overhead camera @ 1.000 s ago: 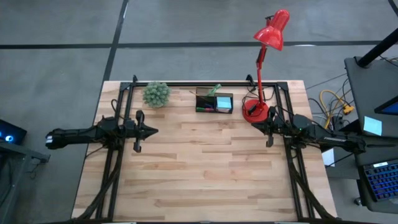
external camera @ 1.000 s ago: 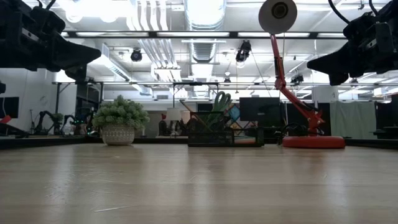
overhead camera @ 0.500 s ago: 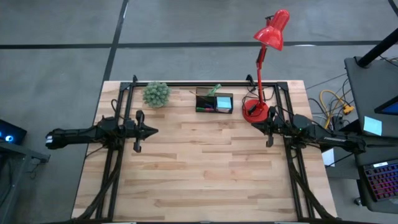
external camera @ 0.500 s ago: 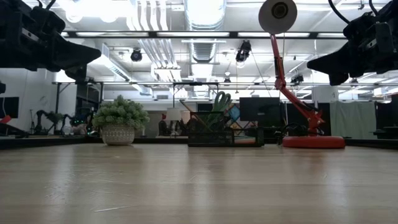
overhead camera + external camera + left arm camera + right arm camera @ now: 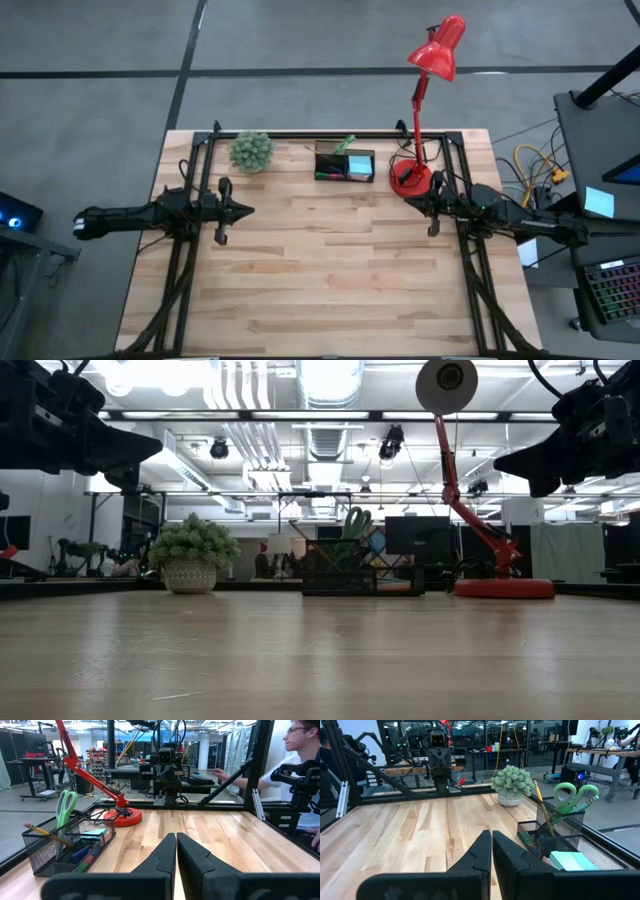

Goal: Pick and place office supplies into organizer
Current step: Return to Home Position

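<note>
While green-handled scissors (image 5: 65,806) stand in the mesh organizer (image 5: 344,163) at the desk's (image 5: 330,270) far edge, left claw (image 5: 176,836) and right claw (image 5: 491,834) hover closed near its sides.

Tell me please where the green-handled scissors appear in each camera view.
High view: scissors at the table's far edge, near centre.
Low view: scissors mid-picture, handles up.
Left wrist view: scissors handles up, red lamp beyond.
Right wrist view: scissors handles up, plant beyond.
Shared landmark: the black organizer holding them, visible in all four.
</note>
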